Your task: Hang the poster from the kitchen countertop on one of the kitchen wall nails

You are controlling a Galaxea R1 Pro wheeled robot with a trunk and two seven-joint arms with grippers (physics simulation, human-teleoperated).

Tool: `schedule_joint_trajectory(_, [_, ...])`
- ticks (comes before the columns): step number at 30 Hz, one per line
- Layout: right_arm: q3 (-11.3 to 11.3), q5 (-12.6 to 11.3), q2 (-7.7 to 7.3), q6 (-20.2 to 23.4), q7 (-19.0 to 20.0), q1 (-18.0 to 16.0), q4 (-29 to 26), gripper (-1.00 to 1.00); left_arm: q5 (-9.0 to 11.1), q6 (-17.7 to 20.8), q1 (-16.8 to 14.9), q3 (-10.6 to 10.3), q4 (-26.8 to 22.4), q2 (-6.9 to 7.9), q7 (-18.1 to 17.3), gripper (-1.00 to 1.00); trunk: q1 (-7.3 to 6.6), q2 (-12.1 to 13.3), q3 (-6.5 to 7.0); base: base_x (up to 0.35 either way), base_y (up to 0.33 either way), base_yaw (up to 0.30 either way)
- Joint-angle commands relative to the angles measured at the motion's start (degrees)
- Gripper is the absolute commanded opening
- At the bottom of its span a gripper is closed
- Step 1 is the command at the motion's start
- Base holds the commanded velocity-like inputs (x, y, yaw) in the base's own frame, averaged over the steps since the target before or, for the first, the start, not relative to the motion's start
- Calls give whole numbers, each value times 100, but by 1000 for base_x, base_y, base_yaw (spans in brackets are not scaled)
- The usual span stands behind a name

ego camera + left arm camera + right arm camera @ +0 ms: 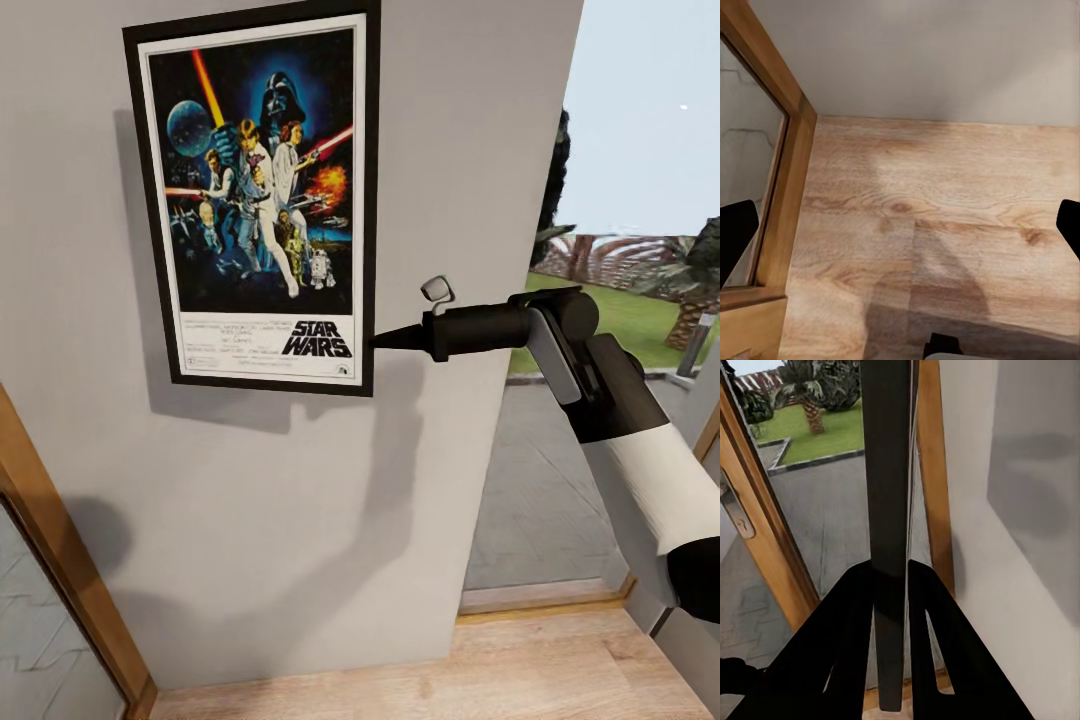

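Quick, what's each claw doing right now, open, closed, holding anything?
Left claw: open, holding nothing, pointing down at the floor.
Right claw: closed on the poster's edge, held off the wall.

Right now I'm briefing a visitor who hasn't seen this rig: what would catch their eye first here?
First the poster, bright Star Wars artwork in a black frame, held in front of the grey wall in the head view's upper left. Next the right gripper, its fingers pinching the frame's lower right edge. Behind the arm, a glass door shows lawn and palms outside.
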Motion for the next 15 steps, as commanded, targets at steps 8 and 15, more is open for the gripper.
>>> schedule_joint_trajectory(8, [8, -27, -4, 48, 5, -14, -9, -100, 0, -8, 2, 21, -4, -4, -42, 100, 2, -3, -1, 0, 0, 0])
schedule_joint_trajectory(15, [9, -26, -3, 87, 0, -8, -60, -100, 8, -1, 2, 21, 2, 14, -42, 100, 2, -3, -1, 0, 0, 0])
